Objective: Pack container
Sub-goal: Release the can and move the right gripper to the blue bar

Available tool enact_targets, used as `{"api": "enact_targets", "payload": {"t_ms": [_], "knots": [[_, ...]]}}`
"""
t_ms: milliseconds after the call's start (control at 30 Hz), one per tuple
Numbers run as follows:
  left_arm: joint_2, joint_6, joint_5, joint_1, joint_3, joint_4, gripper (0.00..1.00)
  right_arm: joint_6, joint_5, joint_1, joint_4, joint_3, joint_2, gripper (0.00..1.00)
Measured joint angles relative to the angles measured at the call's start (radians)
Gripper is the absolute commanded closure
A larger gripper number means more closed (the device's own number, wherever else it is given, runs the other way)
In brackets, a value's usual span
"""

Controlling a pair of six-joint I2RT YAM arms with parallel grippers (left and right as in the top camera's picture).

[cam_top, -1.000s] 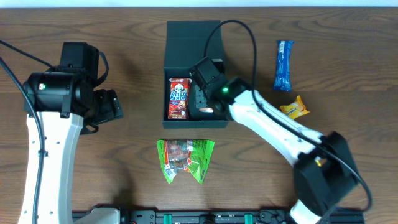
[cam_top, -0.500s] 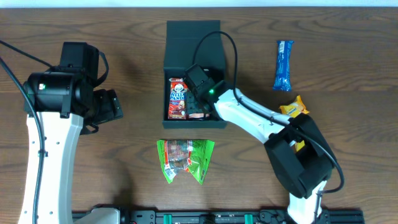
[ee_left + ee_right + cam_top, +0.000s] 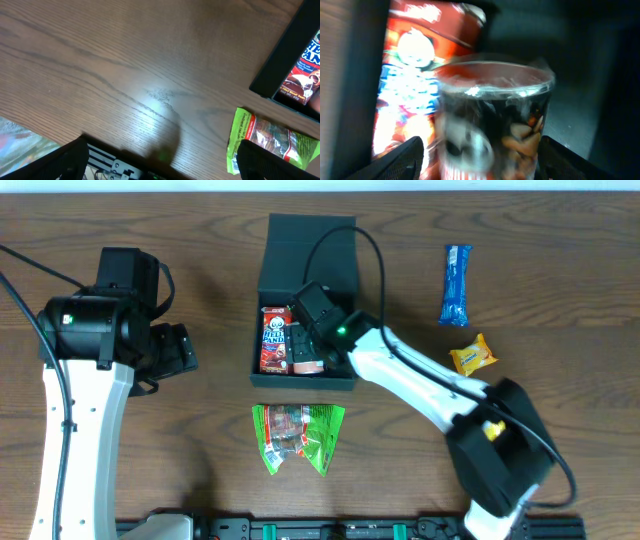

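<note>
The dark teal container [image 3: 302,380] stands open at the table's middle, its flap lid [image 3: 310,225] raised at the back. A red Hello Panda packet [image 3: 275,338] lies in its left side; it also shows in the right wrist view [image 3: 405,90]. My right gripper [image 3: 318,330] is down inside the container, fingers spread [image 3: 482,160] on either side of a dark snack can [image 3: 495,120] that rests beside the red packet. My left gripper [image 3: 180,350] is open and empty [image 3: 160,165], left of the container.
A green snack packet [image 3: 298,435] lies in front of the container, also in the left wrist view [image 3: 270,140]. A blue bar [image 3: 456,284] and a yellow candy [image 3: 472,355] lie to the right. The container's corner [image 3: 280,65] shows in the left wrist view.
The container has slid a little to the left and turned slightly with my right gripper inside it. The right arm has shifted its pose. The left arm has not moved.
</note>
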Motion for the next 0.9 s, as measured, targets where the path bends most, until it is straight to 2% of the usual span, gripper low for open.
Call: {"api": "enact_targets", "payload": {"t_ms": [133, 200, 300, 367, 433, 500, 667, 800, 900], "knots": [[0.000, 0.000, 0.000, 0.000, 0.000, 0.000, 0.05, 0.002, 0.032, 0.000, -0.053, 0.002, -0.116, 0.29], [0.000, 0.000, 0.000, 0.000, 0.000, 0.000, 0.05, 0.002, 0.055, 0.000, -0.082, 0.003, -0.162, 0.34], [0.000, 0.000, 0.000, 0.000, 0.000, 0.000, 0.05, 0.005, 0.094, 0.000, -0.124, 0.006, -0.203, 0.47], [0.000, 0.000, 0.000, 0.000, 0.000, 0.000, 0.05, 0.003, 0.129, 0.000, -0.154, 0.006, -0.213, 0.49], [0.000, 0.000, 0.000, 0.000, 0.000, 0.000, 0.05, 0.003, 0.177, 0.000, -0.189, 0.006, -0.214, 0.49], [0.000, 0.000, 0.000, 0.000, 0.000, 0.000, 0.05, 0.001, 0.258, -0.005, -0.235, 0.006, -0.214, 0.40], [0.000, 0.000, 0.000, 0.000, 0.000, 0.000, 0.05, -0.005, 0.332, -0.085, -0.258, 0.006, -0.214, 0.33], [0.000, 0.000, 0.000, 0.000, 0.000, 0.000, 0.05, -0.107, 0.224, -0.269, -0.241, 0.006, -0.214, 0.32], [0.000, 0.000, 0.000, 0.000, 0.000, 0.000, 0.05, -0.177, 0.171, -0.403, -0.235, 0.006, -0.213, 0.35]]}}
